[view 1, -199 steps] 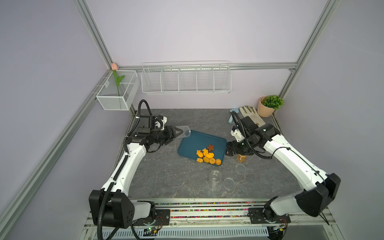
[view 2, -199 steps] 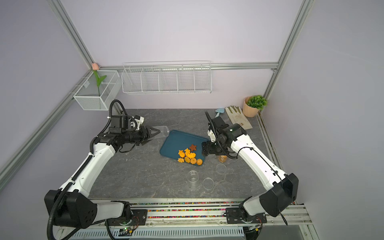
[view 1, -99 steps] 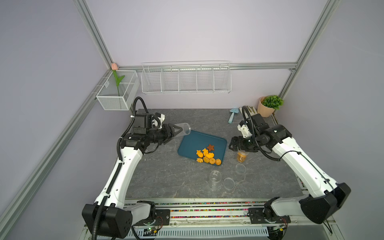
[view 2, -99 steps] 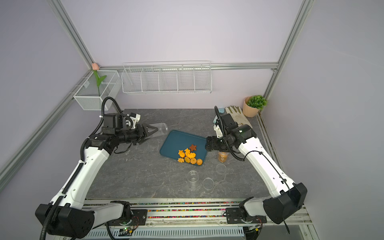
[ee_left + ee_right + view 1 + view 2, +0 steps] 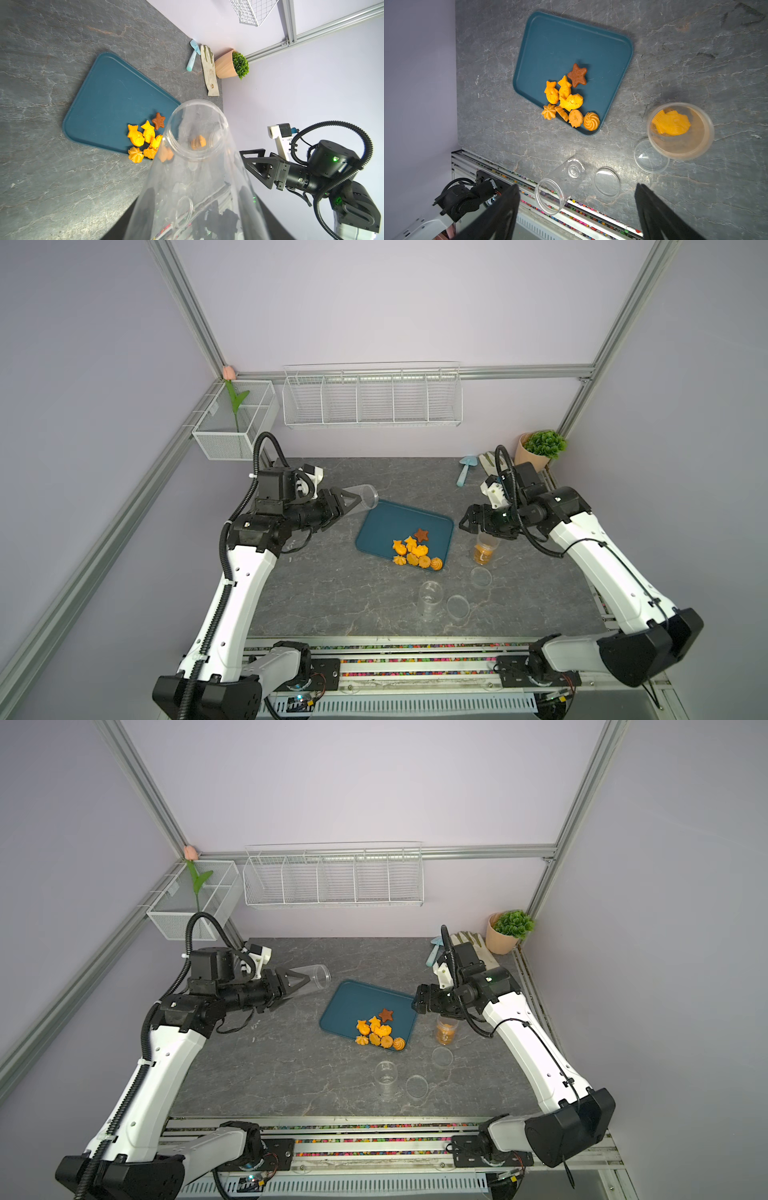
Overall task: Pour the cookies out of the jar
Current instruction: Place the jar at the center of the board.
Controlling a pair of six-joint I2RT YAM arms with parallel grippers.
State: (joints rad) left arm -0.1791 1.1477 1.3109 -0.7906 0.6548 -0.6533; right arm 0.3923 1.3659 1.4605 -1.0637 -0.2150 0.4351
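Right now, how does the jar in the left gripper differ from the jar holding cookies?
The held jar looks empty; the cookie jar holds orange cookies. The held jar is tipped sideways in the left gripper; the cookie jar stands upright on the table, ungripped. Both are clear, lidless.

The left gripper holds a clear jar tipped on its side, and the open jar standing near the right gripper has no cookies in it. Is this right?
Not entirely. The left gripper does hold a clear jar tipped on its side, but the open jar near the right gripper is not empty: the right wrist view shows orange cookies inside it.
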